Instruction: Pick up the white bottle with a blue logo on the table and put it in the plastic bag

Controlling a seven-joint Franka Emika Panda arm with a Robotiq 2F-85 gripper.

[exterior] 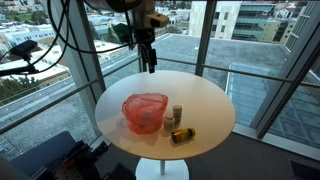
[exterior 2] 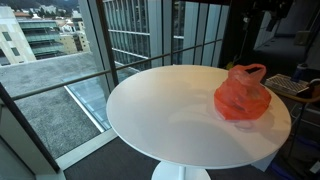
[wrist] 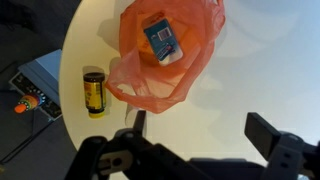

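Note:
A white bottle with a blue logo [wrist: 163, 40] shows inside the open mouth of the red-orange plastic bag [wrist: 160, 60] in the wrist view. The bag sits on the round white table and shows in both exterior views [exterior: 145, 112] [exterior 2: 242, 93]. My gripper [wrist: 200, 120] is open and empty. It hangs above the table's far side [exterior: 148, 62], apart from the bag.
An amber bottle with a yellow label [wrist: 93, 92] lies on the table [exterior: 200, 100] beside the bag, also seen in an exterior view [exterior: 182, 136]. Two small upright bottles [exterior: 175, 116] stand next to the bag. Glass walls surround the table. A keyboard [exterior 2: 285, 85] sits beyond the table edge.

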